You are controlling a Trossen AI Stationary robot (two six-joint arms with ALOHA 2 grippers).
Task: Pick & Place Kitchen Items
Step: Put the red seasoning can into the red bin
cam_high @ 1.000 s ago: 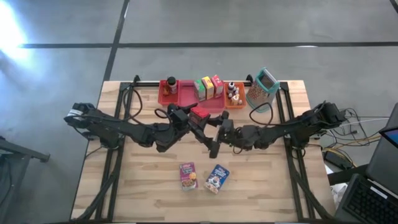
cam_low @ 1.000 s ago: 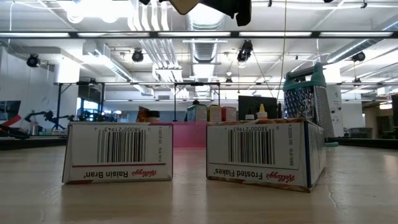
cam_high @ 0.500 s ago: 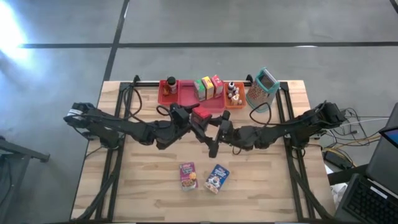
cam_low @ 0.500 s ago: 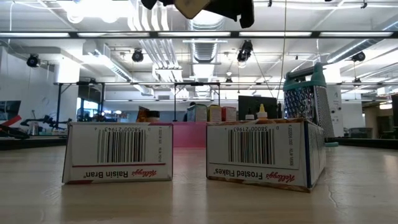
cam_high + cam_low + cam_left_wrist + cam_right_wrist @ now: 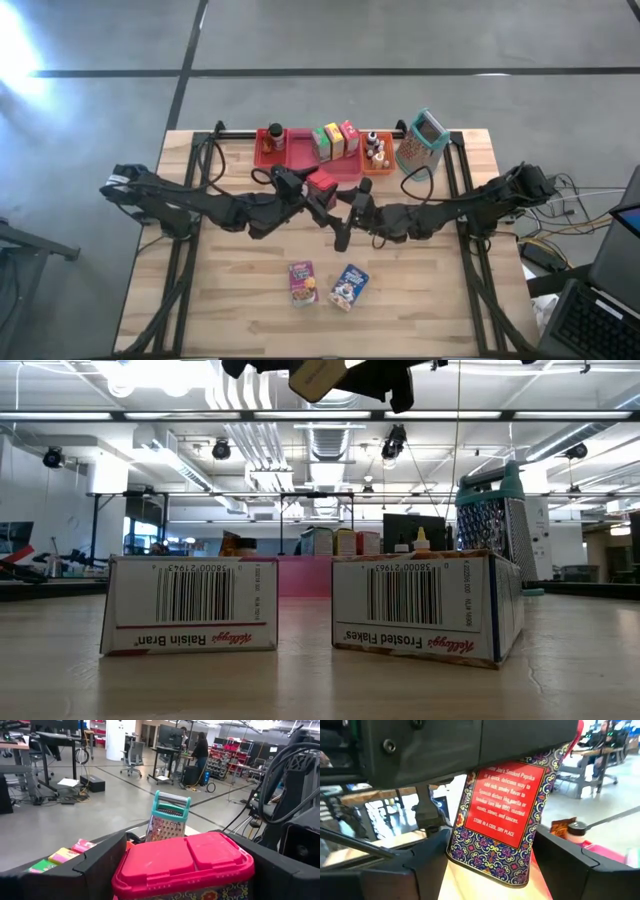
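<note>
Right, mid-air handover above the worktop (image 5: 240, 300): the left hand (image 5: 318, 196) clamps the paprika tin (image 5: 322, 183) by its sides, just in front of the red tray (image 5: 298, 158). The right hand (image 5: 347, 222) brackets the tin's lower end, not visibly gripping. If left lets go too soon, the tin could drop.

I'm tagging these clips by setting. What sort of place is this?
Probably a robotics lab or open workshop, not a kitchen: exposed ceiling ducts and strip lights overhead, a polished concrete floor with desks and office chairs, and people standing at workstations in the background.
</note>
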